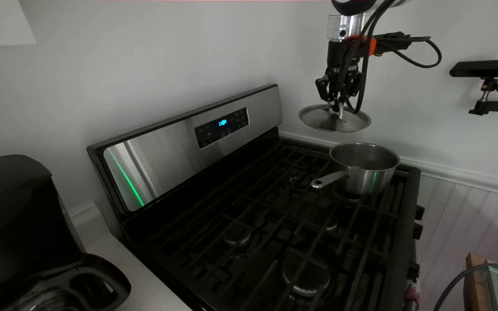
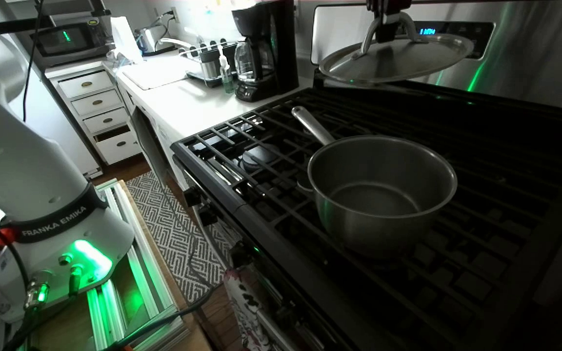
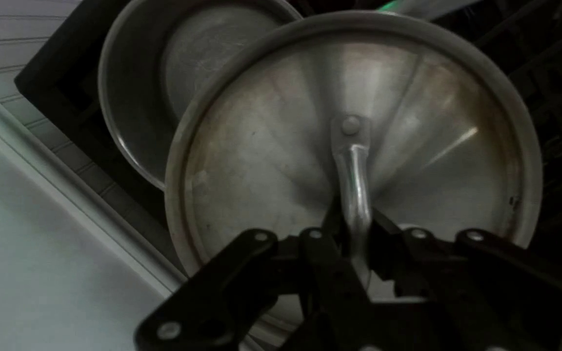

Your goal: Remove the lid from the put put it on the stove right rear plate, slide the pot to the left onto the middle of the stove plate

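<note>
Steel lid (image 2: 395,63) held aloft over the stove (image 2: 210,180)

The lid is held in mid-air by the gripper (image 3: 357,225); its jaws are clenched on the arched handle (image 3: 355,180) fixed across the lid's top. In both exterior views the lid is seen well above the grates (image 1: 292,216), toward the stove edge that runs along the side wall (image 1: 404,121) and farther back than the pot (image 1: 365,181). A slight tilt is shown in an exterior view. Part of the pot's rim is covered by the lid in the wrist view — yet the two are seen apart in both exterior views.

The pot is set upright on the grates near the front corner by the side wall — uncovered, its inner floor exposed to view. Its long handle (image 2: 312,126) is pointed away from the front edge, toward the back and the edge opposite the side wall.

Along the rear edge, the steel back panel (image 1: 171,164) is fitted with a blue-lit display (image 1: 222,128). Knobs (image 2: 192,195) are lined up below the front edge, where a patterned towel (image 2: 249,312) is also hung. Past the edge opposite the side wall, a black coffee maker (image 2: 276,48) is placed on a pale counter (image 2: 183,107). The white robot base (image 2: 93,229), lit green, is mounted on a metal-railed stand (image 2: 137,253) beyond the front edge.
</note>
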{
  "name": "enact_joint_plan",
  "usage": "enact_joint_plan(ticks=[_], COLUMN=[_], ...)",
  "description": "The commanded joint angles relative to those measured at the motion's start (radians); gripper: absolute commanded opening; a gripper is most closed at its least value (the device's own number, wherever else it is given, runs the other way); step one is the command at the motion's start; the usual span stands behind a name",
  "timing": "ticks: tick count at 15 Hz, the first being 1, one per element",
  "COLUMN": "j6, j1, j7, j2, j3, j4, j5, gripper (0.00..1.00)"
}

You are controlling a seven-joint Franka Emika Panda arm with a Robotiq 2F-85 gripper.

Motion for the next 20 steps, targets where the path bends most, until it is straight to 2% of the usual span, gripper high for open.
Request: enact_joint_plan(ticks=[1,6,7,14,20], j6=[-0.002,-0.003,-0.003,0.049,0.103], j1=[0.011,0.016,0.016,0.018,0.016], j7=[0.010,0.020,0.020,-0.025,-0.028], j2=[0.011,0.037,0.037,0.201,0.389], j3=[0.004,0.007,0.007,0.007,0.020], j4=[0.018,0.043,0.043,0.173,0.340], j5=[0.000,0.000,0.000,0.103,0.177], gripper=[0.10,0.10,0.02,0.02,0.02])
